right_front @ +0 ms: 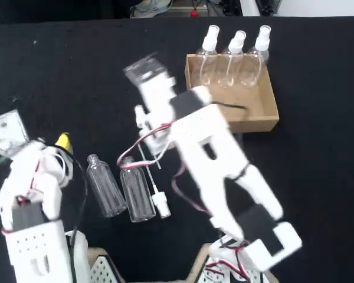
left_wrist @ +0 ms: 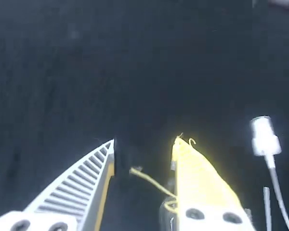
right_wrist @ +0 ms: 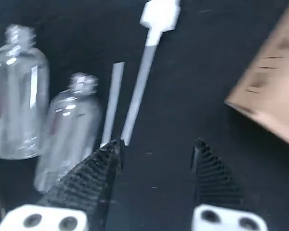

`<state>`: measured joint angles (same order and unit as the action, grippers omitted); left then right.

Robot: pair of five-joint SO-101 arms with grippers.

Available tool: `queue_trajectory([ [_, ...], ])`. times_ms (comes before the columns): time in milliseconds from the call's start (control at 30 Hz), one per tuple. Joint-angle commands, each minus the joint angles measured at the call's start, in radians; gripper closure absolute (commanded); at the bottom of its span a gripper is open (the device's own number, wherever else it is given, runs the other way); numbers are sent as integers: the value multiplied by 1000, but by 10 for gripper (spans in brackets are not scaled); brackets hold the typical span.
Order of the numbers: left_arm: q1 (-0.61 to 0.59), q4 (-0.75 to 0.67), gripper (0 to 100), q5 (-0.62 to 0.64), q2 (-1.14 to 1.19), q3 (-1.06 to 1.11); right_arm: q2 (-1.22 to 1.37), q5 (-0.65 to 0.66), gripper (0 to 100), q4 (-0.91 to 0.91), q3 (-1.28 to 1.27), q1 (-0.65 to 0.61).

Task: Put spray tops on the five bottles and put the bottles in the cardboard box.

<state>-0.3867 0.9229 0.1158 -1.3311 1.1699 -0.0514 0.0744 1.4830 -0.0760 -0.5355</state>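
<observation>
Three bottles with white spray tops (right_front: 236, 56) stand in the cardboard box (right_front: 261, 109) at the back. Two clear bottles without tops (right_front: 106, 186) (right_front: 137, 191) lie side by side near the front. Beside them lie two loose spray tops, one (right_front: 161, 204) by the right bottle's base and one (right_front: 140, 115) farther back. My right gripper (right_wrist: 156, 147) is open and empty, low over the tube of a spray top (right_wrist: 159, 14), with the bottles (right_wrist: 19, 91) to one side. My left gripper (left_wrist: 143, 144) is open and empty over bare cloth, a spray top (left_wrist: 265, 137) off to its side.
The right arm (right_front: 212, 153) stretches across the middle, hiding part of the box's front wall. The left arm (right_front: 32, 194) stays at the front left, its yellow fingertip (right_front: 63, 140) pointing away. Black cloth covers the table.
</observation>
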Motion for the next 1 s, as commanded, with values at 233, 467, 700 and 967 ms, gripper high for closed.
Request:
queue_trajectory([
  [233,-260,-63,811,195,239,-140,42,-250,787,-256,-166,-215],
  [467,-263,-132,811,195,239,-93,4,-358,787,-342,-251,-290],
  [700,-262,-132,811,195,239,-96,33,-391,787,-408,-280,-307],
  [967,-262,-132,812,195,239,-97,128,-396,783,-413,-277,-284],
])
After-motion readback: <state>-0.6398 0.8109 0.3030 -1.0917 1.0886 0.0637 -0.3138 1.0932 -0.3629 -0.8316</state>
